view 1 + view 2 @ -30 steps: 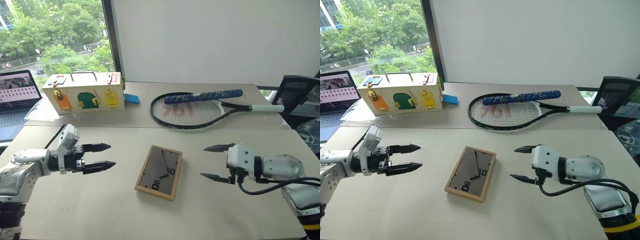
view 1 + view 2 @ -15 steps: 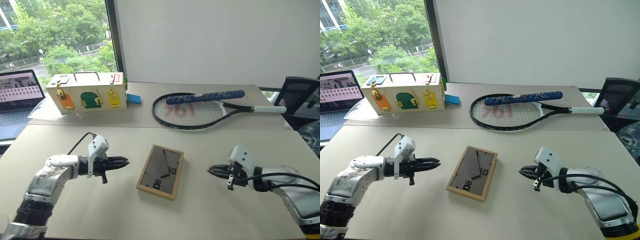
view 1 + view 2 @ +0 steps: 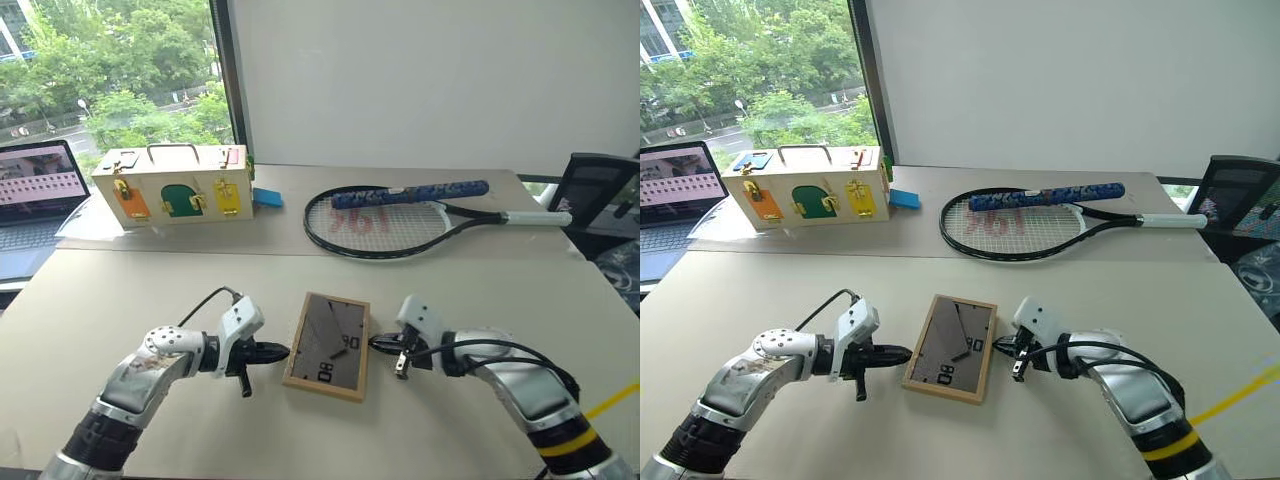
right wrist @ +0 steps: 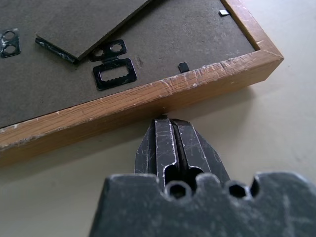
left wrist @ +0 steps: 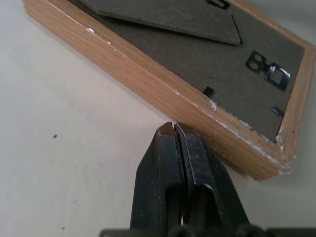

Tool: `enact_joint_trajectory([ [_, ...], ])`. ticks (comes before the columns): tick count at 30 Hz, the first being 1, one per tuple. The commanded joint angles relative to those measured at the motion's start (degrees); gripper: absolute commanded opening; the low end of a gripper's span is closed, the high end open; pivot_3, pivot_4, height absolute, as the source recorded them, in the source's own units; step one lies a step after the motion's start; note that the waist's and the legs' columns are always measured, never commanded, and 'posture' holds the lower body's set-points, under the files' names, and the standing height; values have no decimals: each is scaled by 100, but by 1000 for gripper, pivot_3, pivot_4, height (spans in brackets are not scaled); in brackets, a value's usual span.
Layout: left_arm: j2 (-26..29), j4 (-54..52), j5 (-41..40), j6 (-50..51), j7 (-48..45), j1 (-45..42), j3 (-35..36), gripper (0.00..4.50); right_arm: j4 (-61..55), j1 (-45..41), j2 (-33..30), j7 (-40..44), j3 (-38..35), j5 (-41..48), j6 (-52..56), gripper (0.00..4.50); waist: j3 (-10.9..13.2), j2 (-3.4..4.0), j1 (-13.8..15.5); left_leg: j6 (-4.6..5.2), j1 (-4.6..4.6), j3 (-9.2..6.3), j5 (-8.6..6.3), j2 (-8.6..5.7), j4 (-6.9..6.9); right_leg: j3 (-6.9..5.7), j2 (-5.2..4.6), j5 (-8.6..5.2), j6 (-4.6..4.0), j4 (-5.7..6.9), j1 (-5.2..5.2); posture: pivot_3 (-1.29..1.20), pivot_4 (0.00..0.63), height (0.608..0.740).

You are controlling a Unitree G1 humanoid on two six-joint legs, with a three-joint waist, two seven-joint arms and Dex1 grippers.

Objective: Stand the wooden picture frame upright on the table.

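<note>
Left eye view: wooden picture frame [image 3: 327, 345] lies flat, back side up, mid table [image 3: 120, 290], between the two grippers. Black "08" marks on the dark grey back, near the frame's near end; hinged stand folded flat against the back.

Left gripper [image 3: 280, 352] w/ fingers pressed together, holding nothing, tip at the frame's left long edge; left wrist view shows the tips right at the wood. Right gripper [image 3: 378, 343] likewise closed, empty, tip against the right long edge, by the sawtooth hanger [image 4: 111, 73].

Far side: wooden box [image 3: 172, 186] w/ orange, green, yellow doors; tennis racket [image 3: 400, 215], red lettering on strings, unreadable; laptop [image 3: 35, 192] at far left.
</note>
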Motion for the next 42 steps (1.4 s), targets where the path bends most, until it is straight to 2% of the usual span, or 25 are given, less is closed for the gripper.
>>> enact_joint_trajectory([
  [1, 18, -307, -82, 60, 45, 1, 67, 102, 58, -228, 183, 31, 46, -47, -141, 34, 0, 0, -2, -1, 0, -1, 1, 0, 1, -1, 0, 0, 0, 2, -1, 0, 150, 720],
  [6, 63, -355, -64, 49, 182, 208, 242, 102, -69, -155, 93, 163, 4, -66, -19, 34, 0, 0, 0, -1, 0, -1, 0, 0, -1, -1, 0, -1, 0, 4, -1, 0, 150, 720],
  [10, 200, 22, 91, 46, 477, 147, 616, 102, -38, -32, -463, 421, -374, -63, -72, 34, 0, 0, 13, -1, 0, -1, 0, 0, 0, -1, -1, -1, -1, 5, 0, 0, 150, 720],
  [15, 185, 302, -690, 859, 704, -157, 1629, 102, 120, -61, -952, 808, -803, 66, -650, 34, 1, -2, -2, -1, 1, -2, 1, 0, 3, -2, 0, -1, -1, 9, -3, 0, 150, 720],
  [16, 189, 234, -1149, 1245, 584, -214, 1902, 631, 36, -53, -987, 950, -886, 224, -624, 0, 1, -2, -9, -1, 1, -3, 1, 0, 3, -3, 0, -2, 0, 9, -3, 0, 150, 720],
  [17, 203, 151, -1486, 1509, 473, -250, 2086, 789, -46, -48, -992, 1061, -959, 389, -515, 0, 1, -2, -27, -1, 1, -3, 1, 0, 1, -3, 0, -2, 0, 9, -3, 0, 150, 720],
  [19, 356, -35, -2046, 2104, 322, -294, 2333, 1724, -245, -77, -917, 1197, -1206, 943, 21, 0, 2, -2, -50, 0, 0, -3, 0, 0, -4, -3, 0, -4, 0, 9, -3, 0, 150, 720],
  [20, 464, -118, -2218, 2368, 294, -295, 2387, 1897, -336, -97, -874, 1242, -1341, 1296, 406, 0, 2, -2, -59, 0, 0, -3, 0, 0, -8, -3, -1, -4, -1, 10, -3, 0, 150, 720],
  [21, 522, -153, -2344, 2602, 381, -317, 2454, 2462, -405, -103, -887, 1306, -1394, 1519, 680, 0, 2, -2, -62, -1, 0, -6, 0, 0, -9, -4, 0, -5, -1, 11, -3, 0, 150, 720],
  [23, 530, -105, -2488, 2936, 690, -389, 2598, 3208, -454, -110, -948, 1357, -1394, 1714, 997, 0, 2, -2, -51, -1, 2, -8, 0, 0, -10, -5, -1, -5, -2, 12, -2, 0, 150, 720],
  [24, 523, -88, -2572, 3102, 828, -410, 2684, 3434, -453, -116, -988, 1391, -1356, 1780, 1137, 0, 2, -2, -46, -1, 2, -11, 0, 0, -6, -9, 0, -5, -2, 13, -1, 0, 150, 720],
  [25, 519, -107, -2665, 3255, 926, -408, 2759, 3981, -448, -121, -1008, 1415, -1307, 1803, 1203, 0, 2, -3, -45, -1, 2, -11, 0, 0, -4, -10, -1, -5, -2, 13, 0, 0, 150, 720],
  [27, 521, -255, -2708, 3417, 1143, -318, 2829, 4437, -415, -162, -957, 1383, -1235, 1838, 1331, 0, 4, -6, -44, -1, 1, -12, 0, -1, 1, -10, -1, -5, -2, 13, 0, 0, 150, 720],
  [30, 418, -462, -2852, 3642, 1495, -239, 2971, 4437, -388, -194, -873, 1404, -1175, 1908, 1416, 0, 4, -6, -43, -1, 1, -12, 0, -1, 0, -10, -1, -5, -2, 13, -1, 0, 150, 720],
  [35, 29, -310, -3977, 4701, 1876, -448, 3677, 4437, -220, -210, -780, 1475, -1031, 1863, 1339, 0, 6, -9, -36, -1, -1, -14, 0, -1, -1, -13, -1, -5, -3, 13, -1, 0, 150, 720],
  [39, -27, -425, -4380, 5115, 1952, -110, 3692, 4437, 165, -283, -687, 1466, -808, 1575, 987, 0, 7, -12, -69, -1, 1, -15, 0, -1, -2, -13, -1, -5, -3, 13, -1, 0, 150, 720],
  [42, -224, -346, -4176, 5120, 2277, 152, 3456, 4437, 496, -366, -651, 1552, -625, 1347, 718, 0, 8, -13, -60, -1, 3, -17, 0, -1, -3, -14, -1, -6, -6, 17, -3, 0, 150, 720],
])
